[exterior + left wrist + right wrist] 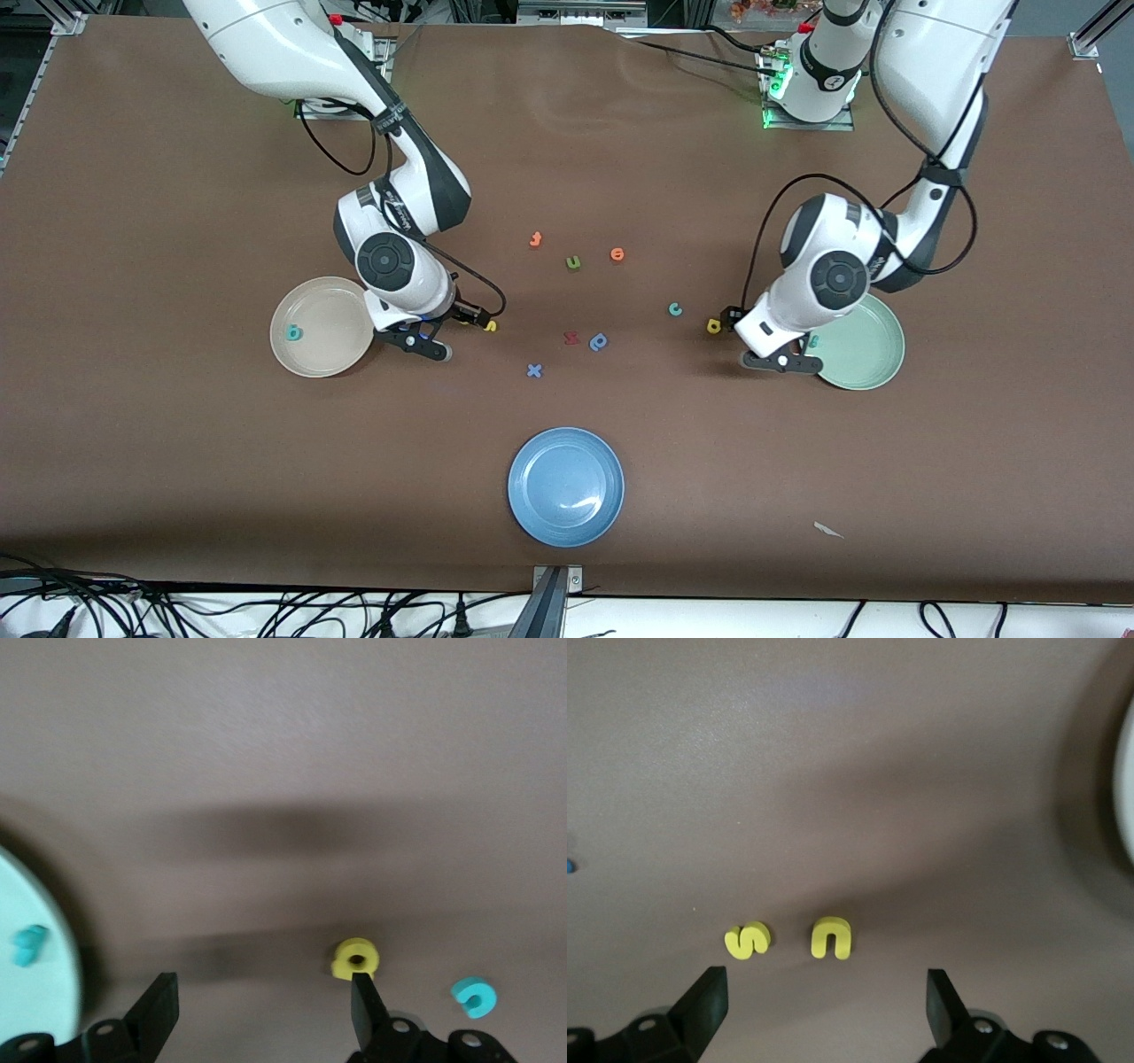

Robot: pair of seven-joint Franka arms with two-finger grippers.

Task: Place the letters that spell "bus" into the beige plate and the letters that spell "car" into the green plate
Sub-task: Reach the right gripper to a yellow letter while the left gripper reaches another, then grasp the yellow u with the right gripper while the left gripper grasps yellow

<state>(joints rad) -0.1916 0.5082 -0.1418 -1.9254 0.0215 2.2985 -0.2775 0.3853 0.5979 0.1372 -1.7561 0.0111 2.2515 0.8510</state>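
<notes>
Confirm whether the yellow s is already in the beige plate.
No: the yellow s lies on the bare table beside the yellow u, outside the beige plate.

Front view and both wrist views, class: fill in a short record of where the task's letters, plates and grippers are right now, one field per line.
beige plate: holds the teal b
green plate: holds the teal r
yellow s and yellow u: on the table beside the beige plate, side by side
yellow a and teal c: on the table beside the green plate
right gripper: open, empty, over the table by the s and u
left gripper: open, empty, by the yellow a
</notes>
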